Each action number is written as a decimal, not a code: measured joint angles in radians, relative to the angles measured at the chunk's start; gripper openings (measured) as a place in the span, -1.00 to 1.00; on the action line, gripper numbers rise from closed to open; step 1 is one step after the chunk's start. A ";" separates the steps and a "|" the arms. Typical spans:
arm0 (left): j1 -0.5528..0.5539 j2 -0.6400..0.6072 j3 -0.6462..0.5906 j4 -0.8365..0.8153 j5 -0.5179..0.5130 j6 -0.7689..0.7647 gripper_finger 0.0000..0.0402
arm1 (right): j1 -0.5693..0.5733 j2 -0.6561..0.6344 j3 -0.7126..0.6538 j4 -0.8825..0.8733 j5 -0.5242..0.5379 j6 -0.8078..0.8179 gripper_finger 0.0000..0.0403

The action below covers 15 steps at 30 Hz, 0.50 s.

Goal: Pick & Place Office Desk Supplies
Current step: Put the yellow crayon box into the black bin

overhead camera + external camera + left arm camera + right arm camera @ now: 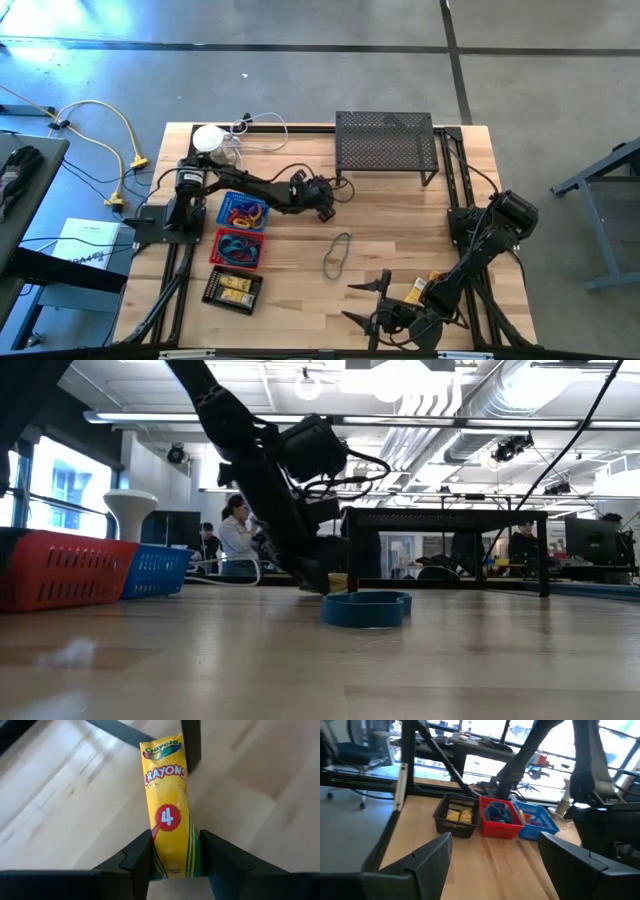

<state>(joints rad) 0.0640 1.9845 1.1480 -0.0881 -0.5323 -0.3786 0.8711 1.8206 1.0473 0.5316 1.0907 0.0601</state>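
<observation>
Pinching a yellow Crayola crayon pack (167, 795) marked with a 4, the left gripper (175, 840) is pressing its two dark fingers (140, 855) against the pack's long sides. The pack is held slightly above the wooden surface (400, 230), just in front of a leg of the black mesh shelf (385, 140). In the high view this gripper is reaching out near the middle of the surface, right beside the shelf's left front corner.

The right gripper (362, 300) is waiting at the near edge, its fingers spread wide and holding nothing.

A blue elastic loop (338, 255) is lying loose on the surface between the two grippers, apart from both.

Three small bins are sitting in a row along the left side: a blue bin (243, 212) carrying small coloured pieces, a red bin (238, 248) carrying blue loops, and a black bin (232, 288) carrying yellow packs.

A white round device (210, 140) with a cable is resting at the far left corner
</observation>
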 joint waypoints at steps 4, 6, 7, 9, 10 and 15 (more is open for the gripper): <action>-0.061 -0.055 -0.002 -0.137 -0.037 0.041 -0.26 | 0.005 0.000 0.000 -0.001 -0.025 0.043 0.42; -0.097 -0.103 -0.001 -0.221 -0.036 0.044 -0.26 | 0.008 0.000 0.000 -0.001 -0.025 0.049 0.42; -0.119 -0.132 -0.001 -0.281 -0.032 0.042 -0.26 | 0.011 0.000 0.000 -0.001 -0.025 0.049 0.42; -0.173 -0.200 -0.001 -0.403 -0.012 0.044 -0.26 | 0.016 0.000 0.000 -0.001 -0.025 0.049 0.42; -0.205 -0.244 -0.001 -0.476 -0.008 0.037 -0.26 | 0.019 0.000 0.000 -0.001 -0.025 0.049 0.42; -0.417 -0.484 0.000 -0.741 0.095 -0.042 -0.26 | 0.020 0.000 0.000 0.004 -0.025 0.052 0.42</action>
<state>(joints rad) -0.3534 1.5010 1.1481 -0.8293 -0.4372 -0.4207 0.8907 1.8206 1.0477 0.5355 1.0660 0.1118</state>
